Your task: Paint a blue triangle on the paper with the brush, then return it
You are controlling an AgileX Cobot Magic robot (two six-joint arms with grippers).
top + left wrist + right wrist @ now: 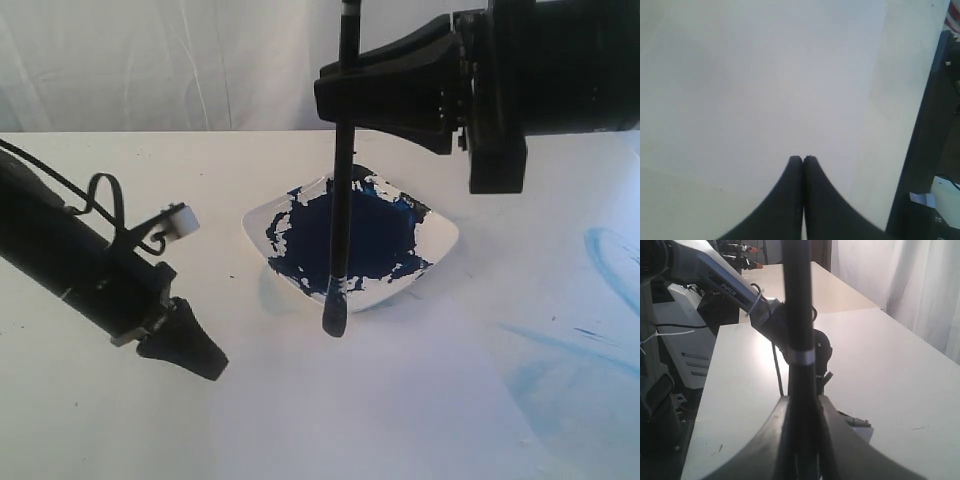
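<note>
While the brush (341,200) hung upright above the dish (441,240), progress: no blue triangle showed anywhere, so painting and the return were both judged yet to come.
Brush: pinched at its upper handle by the right gripper (345,95); blue-dark bristle tip off the bench (300,420), in line with the dish rim facing the near edge.
Dish: mid-bench, towards the far edge, holding a pool of dark navy paint.
Paper: not told apart from the white bench.
Left gripper (205,360): fingers pressed together on nothing, low near the left edge.
Pale-blue smears (600,260): by the right edge; not the triangle.
Writing: small print on the grey arm link in the right wrist view, too blurred to read.
</note>
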